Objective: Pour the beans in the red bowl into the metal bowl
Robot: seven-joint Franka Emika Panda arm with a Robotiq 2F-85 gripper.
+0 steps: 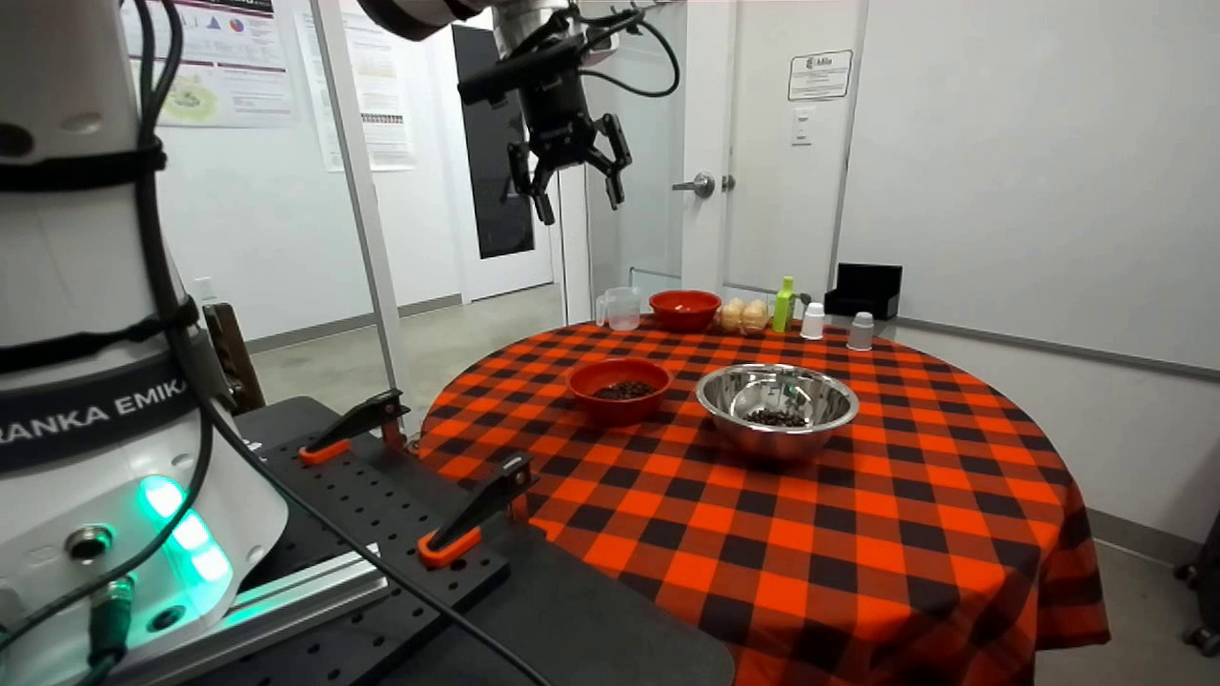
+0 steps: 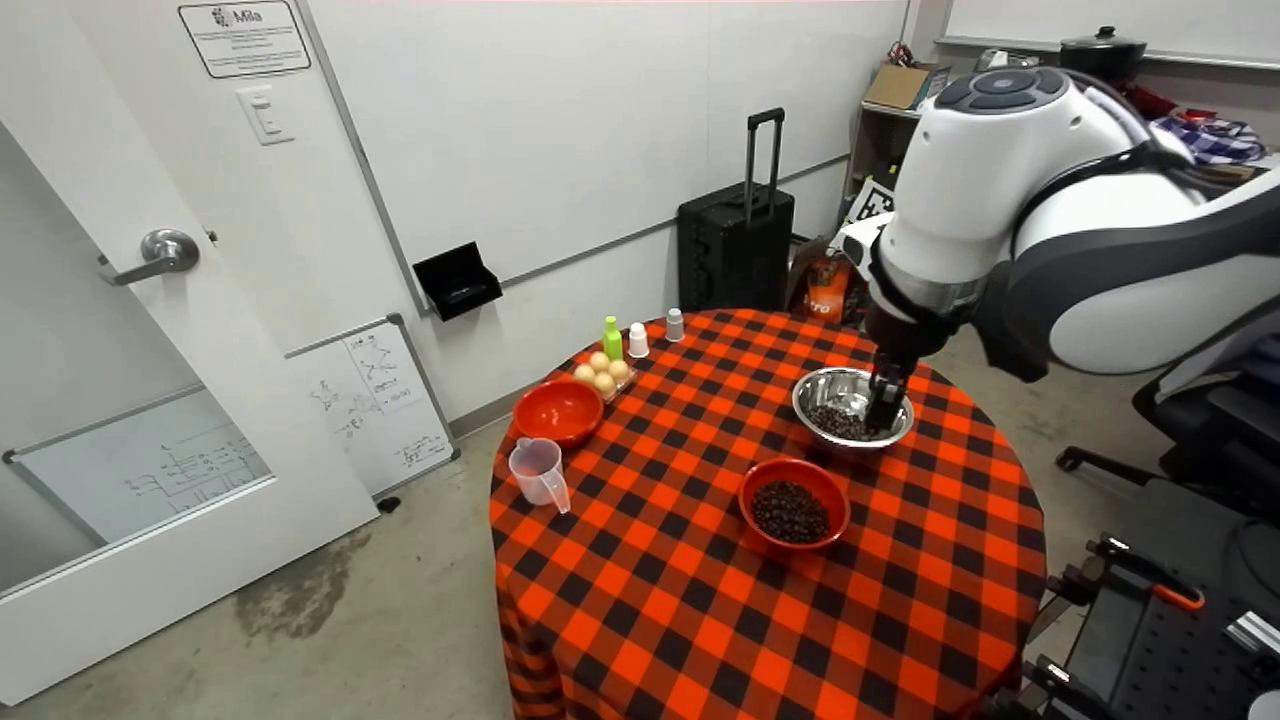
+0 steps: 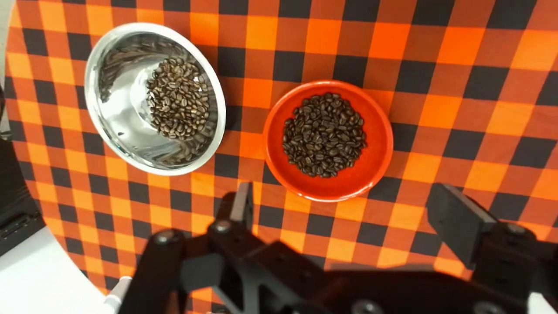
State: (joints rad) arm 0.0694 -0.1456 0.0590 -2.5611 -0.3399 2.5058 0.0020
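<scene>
A red-and-black checked cloth (image 2: 680, 590) is spread over the surface (image 1: 915, 534). Near its edge, in both exterior views, a row is formed by a clear jug (image 2: 536, 468), an orange-red bowl (image 2: 558, 413), a clear pack of eggs (image 2: 603, 374), a green bottle (image 2: 612, 341), a white container (image 2: 638, 342) and a grey container (image 2: 675, 326). A black tray (image 2: 458, 285) is seen by the lower corner of a large whiteboard (image 2: 600, 120). In an exterior view, a black suitcase (image 2: 737, 250) is stood before that whiteboard, its pull bar (image 2: 766, 117) raised. A smaller board (image 2: 380, 400), marked with handwriting, is placed beside the door (image 2: 200, 560). A sign (image 2: 245, 38) is mounted above a light switch (image 2: 265, 115). In an exterior view, posters (image 1: 210, 67) are hung.
</scene>
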